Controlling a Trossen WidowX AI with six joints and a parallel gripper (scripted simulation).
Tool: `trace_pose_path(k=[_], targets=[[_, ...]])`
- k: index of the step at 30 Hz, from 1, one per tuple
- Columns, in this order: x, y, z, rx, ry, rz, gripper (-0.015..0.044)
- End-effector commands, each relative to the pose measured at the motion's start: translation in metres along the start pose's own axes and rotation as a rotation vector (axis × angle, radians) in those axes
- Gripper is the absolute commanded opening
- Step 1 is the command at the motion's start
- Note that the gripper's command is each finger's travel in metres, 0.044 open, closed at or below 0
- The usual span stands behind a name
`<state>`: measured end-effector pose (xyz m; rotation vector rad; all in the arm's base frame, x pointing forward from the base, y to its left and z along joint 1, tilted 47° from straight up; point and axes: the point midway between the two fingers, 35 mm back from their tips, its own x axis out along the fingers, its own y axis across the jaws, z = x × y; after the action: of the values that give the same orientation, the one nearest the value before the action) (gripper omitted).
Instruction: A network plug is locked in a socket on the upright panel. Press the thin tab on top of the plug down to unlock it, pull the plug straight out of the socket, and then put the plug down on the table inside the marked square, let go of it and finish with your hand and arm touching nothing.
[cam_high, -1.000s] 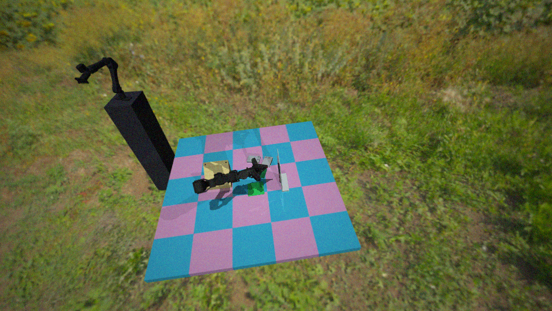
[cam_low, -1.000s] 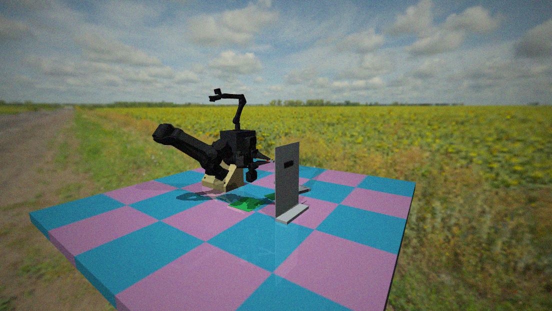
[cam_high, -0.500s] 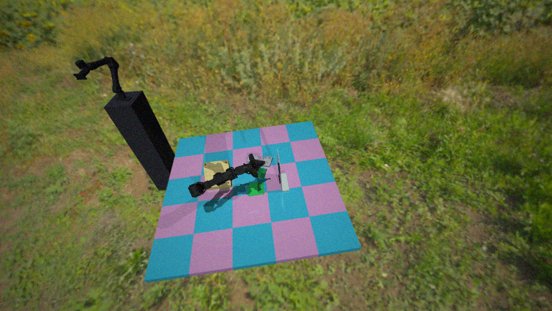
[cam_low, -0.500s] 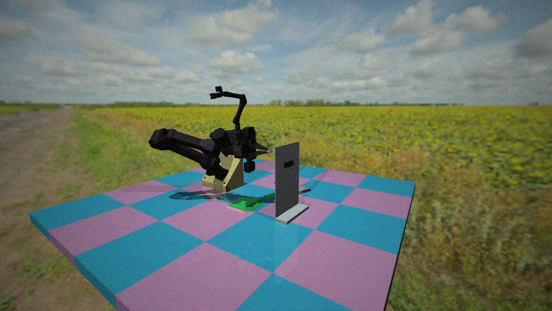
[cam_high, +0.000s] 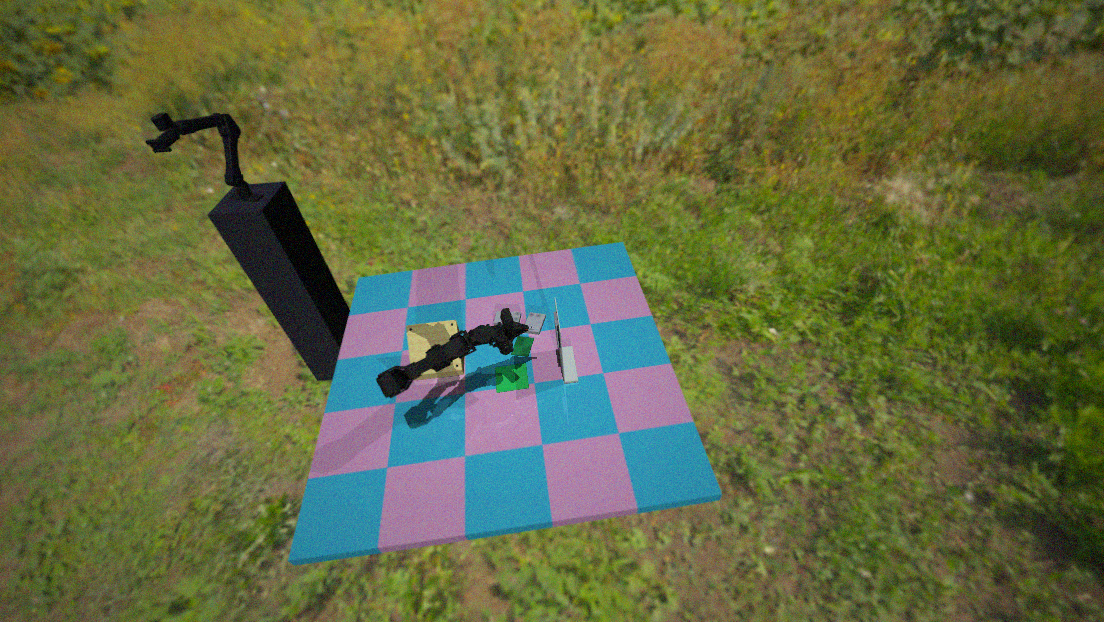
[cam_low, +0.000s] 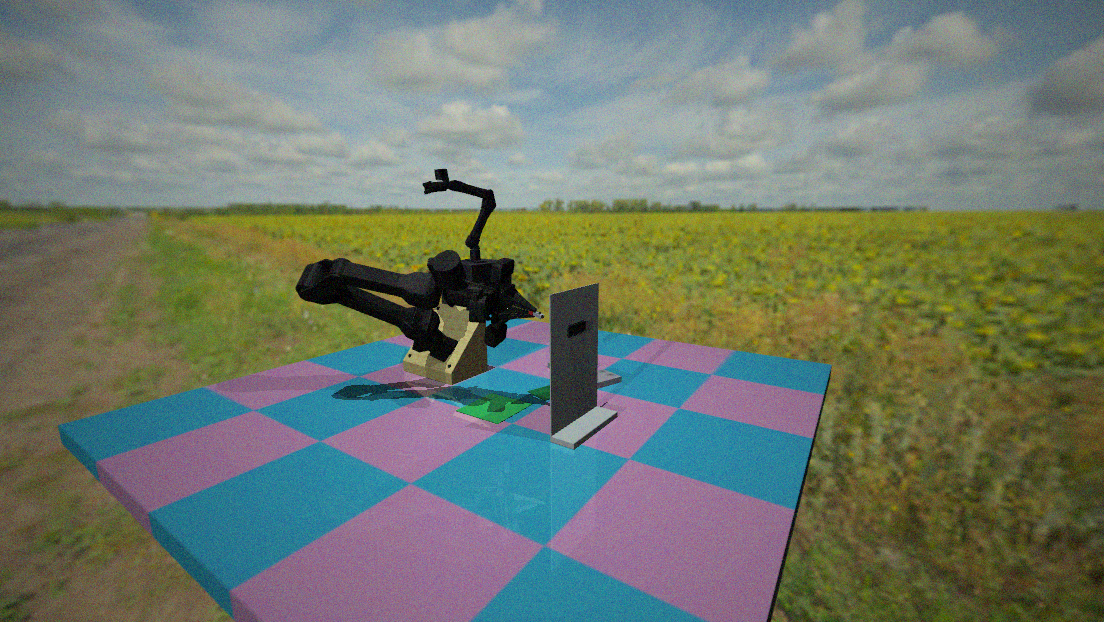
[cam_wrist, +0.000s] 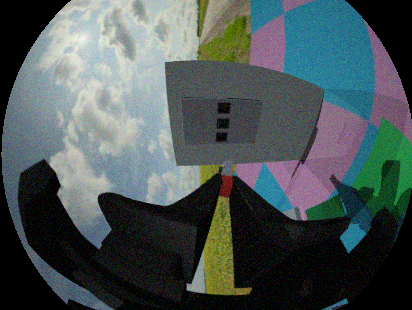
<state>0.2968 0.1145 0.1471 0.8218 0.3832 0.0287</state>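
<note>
My gripper (cam_high: 526, 329) (cam_low: 534, 312) (cam_wrist: 225, 179) is shut on the small network plug (cam_low: 540, 315) (cam_wrist: 228, 168). The plug shows a pale front beyond the fingertips, with red between them in the wrist view. It is in the air, out of the socket, on the arm's side of the upright grey panel (cam_high: 557, 333) (cam_low: 573, 374) (cam_wrist: 290, 115). The panel's socket block (cam_wrist: 200, 120) has three dark, empty openings. Green patches (cam_high: 512, 380) (cam_low: 486, 407) (cam_wrist: 387, 145) lie on the table below, partly under the arm's shadow. Most of the plug and its tab are hidden or too small to tell.
The panel's pale foot (cam_high: 570, 366) (cam_low: 584, 428) rests on the checkered table (cam_high: 506, 494) (cam_low: 370, 533). A small grey plate (cam_high: 535, 323) (cam_low: 608, 378) lies near the panel. My arm stands on a tan base (cam_high: 432, 339) (cam_low: 444, 370). Another black arm stands on a tall black pillar (cam_high: 270, 270) beyond the table.
</note>
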Motion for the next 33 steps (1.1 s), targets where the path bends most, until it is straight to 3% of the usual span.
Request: trace_pose_path(k=[1,18,33], targets=[[0.002,-0.017,-0.002,0.063,-0.021,-0.108,0.0000],[-0.015,-0.091,-0.001,0.227,-0.235,-0.517,0.0000],[-0.048,-0.126,0.018,0.227,-0.540,-0.701,0.0000]])
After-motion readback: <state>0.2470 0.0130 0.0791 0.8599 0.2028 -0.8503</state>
